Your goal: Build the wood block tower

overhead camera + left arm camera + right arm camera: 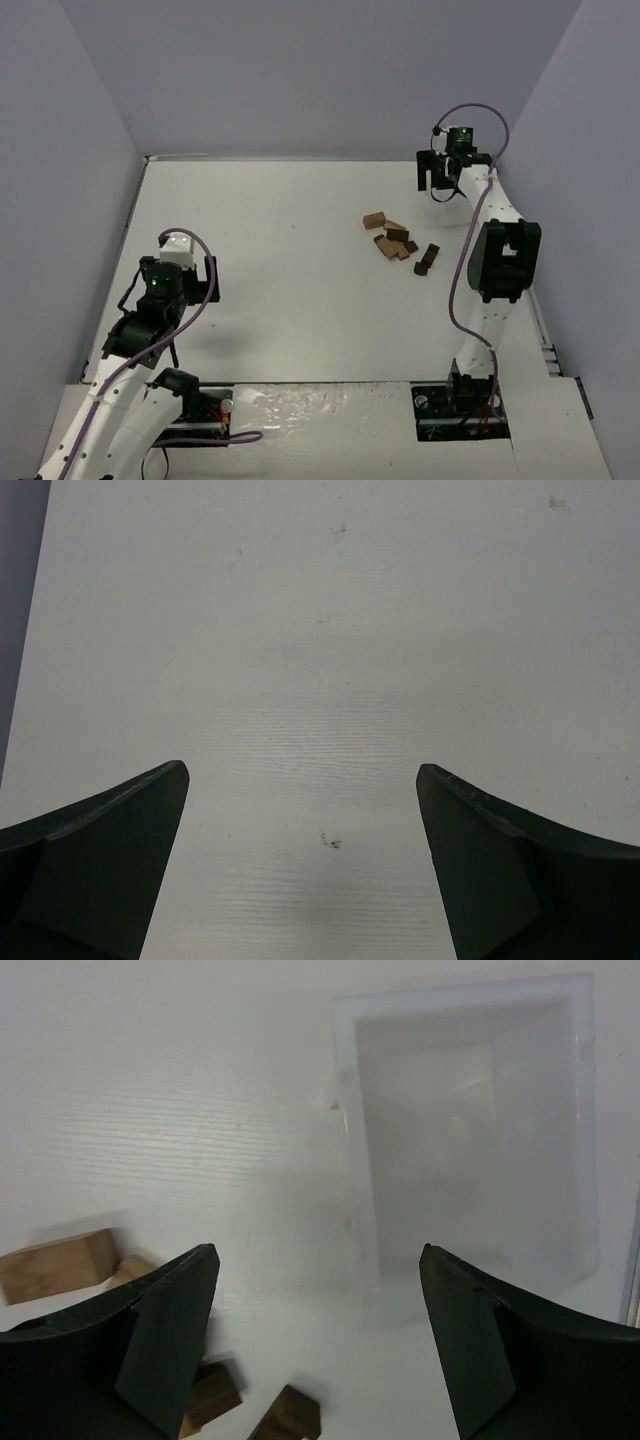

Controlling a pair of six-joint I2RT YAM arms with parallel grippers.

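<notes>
Right tool (315, 1256) near tray (470, 1170), wood blocks (55, 1266) outside

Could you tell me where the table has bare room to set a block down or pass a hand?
Bare: the wide stretch of table between the left hand and the scattered wood blocks, and the far-left corner. Crowded: around the blocks, beside the right arm.
</notes>
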